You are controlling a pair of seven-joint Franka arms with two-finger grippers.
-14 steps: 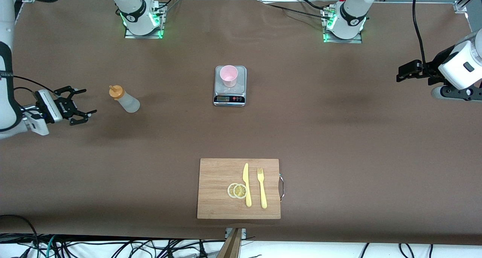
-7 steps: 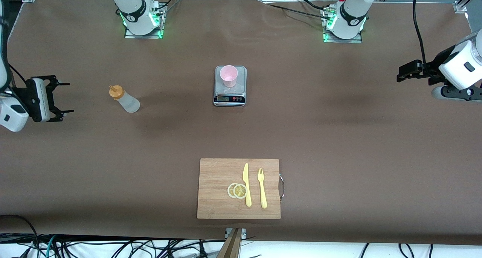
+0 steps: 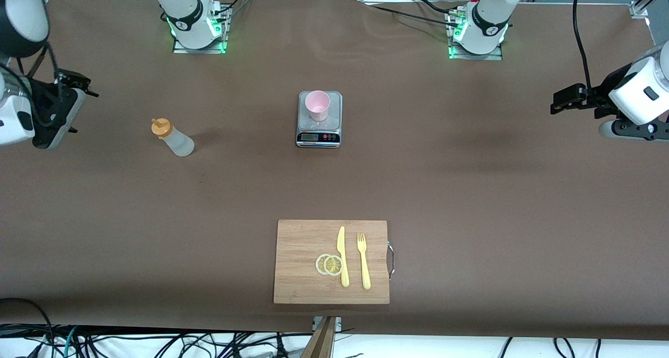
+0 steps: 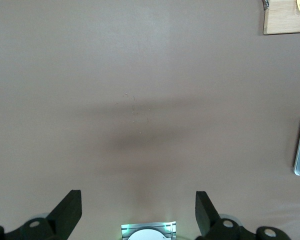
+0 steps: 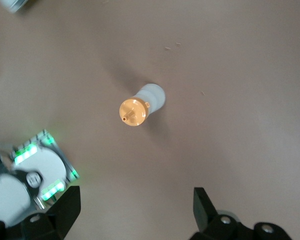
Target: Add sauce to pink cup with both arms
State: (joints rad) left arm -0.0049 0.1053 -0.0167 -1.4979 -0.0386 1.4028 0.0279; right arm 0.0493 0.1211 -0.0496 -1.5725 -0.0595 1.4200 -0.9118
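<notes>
The sauce bottle (image 3: pixel 172 137) stands upright on the table toward the right arm's end, its orange cap on and its body pale. The pink cup (image 3: pixel 317 105) sits on the small scale (image 3: pixel 319 119); I cannot tell if sauce is inside. This fits a time before pouring or after it. The right gripper (image 5: pixel 135 210) hangs high near the bottle, jaws apart and holding nothing. The left gripper (image 4: pixel 138 212) waits over bare table, jaws apart too.

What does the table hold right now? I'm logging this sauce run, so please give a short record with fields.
sauce bottle: upright on the table, toward the right arm's end
pink cup: on the scale
cutting board: nearest the front camera, carrying knife, fork, lemon slices
right gripper: open, off the bottle
left gripper: open, waiting at its end
</notes>
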